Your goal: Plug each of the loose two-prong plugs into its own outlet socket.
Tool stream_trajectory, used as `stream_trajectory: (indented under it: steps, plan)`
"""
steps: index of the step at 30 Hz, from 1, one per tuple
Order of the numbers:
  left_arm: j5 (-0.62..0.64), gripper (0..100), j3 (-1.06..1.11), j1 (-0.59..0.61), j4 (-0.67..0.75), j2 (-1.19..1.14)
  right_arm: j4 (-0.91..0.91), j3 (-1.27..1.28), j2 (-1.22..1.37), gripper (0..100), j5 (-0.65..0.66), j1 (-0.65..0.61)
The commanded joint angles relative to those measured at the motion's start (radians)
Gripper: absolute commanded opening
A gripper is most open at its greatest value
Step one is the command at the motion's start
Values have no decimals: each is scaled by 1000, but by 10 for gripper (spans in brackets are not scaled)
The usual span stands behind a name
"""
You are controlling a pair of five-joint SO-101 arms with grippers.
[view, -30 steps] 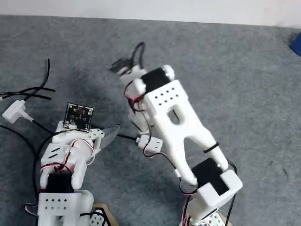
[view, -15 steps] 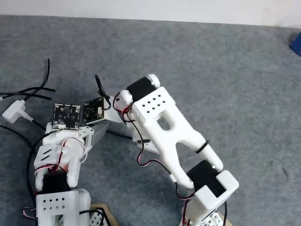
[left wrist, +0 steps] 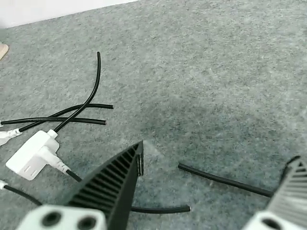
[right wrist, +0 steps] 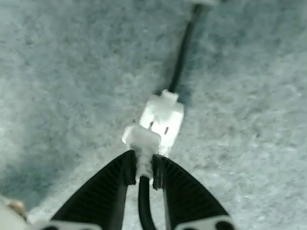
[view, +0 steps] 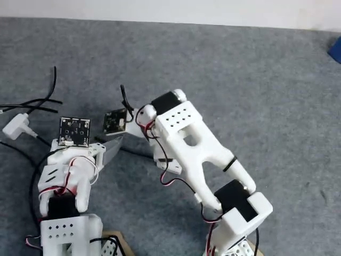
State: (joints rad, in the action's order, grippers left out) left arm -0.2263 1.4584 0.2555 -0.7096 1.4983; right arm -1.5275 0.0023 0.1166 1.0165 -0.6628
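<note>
Mottled grey worktop point(view: 266, 80); white arms point(view: 192, 138) with black motors point(view: 166, 101) and red wiring point(view: 66, 189); black ribbed left claw point(left wrist: 218, 153) and right claw point(right wrist: 143, 175); white plug point(right wrist: 141, 136) and white socket point(right wrist: 163, 117) on black cords point(right wrist: 180, 62); white loose plug point(view: 16, 126) near the worktop's left edge; blue object point(view: 335, 49) at its right edge.

A white plug point(right wrist: 141, 137) on a black cord was pinched at its neck in the right hand point(right wrist: 142, 168), its face above a white socket point(right wrist: 164, 116) on the grey worktop point(right wrist: 62, 72). A second white connector point(left wrist: 29, 154) lay flat well apart, beside crossed black cords point(left wrist: 72, 112).
</note>
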Motion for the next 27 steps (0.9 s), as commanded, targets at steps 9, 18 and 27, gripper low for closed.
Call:
stream_trajectory:
  steps: [9, 18, 27]
  plan:
    - [9, 418, -21, 7, 20, -2, 36, -2, -4, 7, 32, 30]
    - [9, 418, -21, 7, 20, -2, 39, 5, -4, 7, 83, 73]
    - [9, 418, -22, 12, 20, 4, 119, 127, -10, 7, 124, 50]
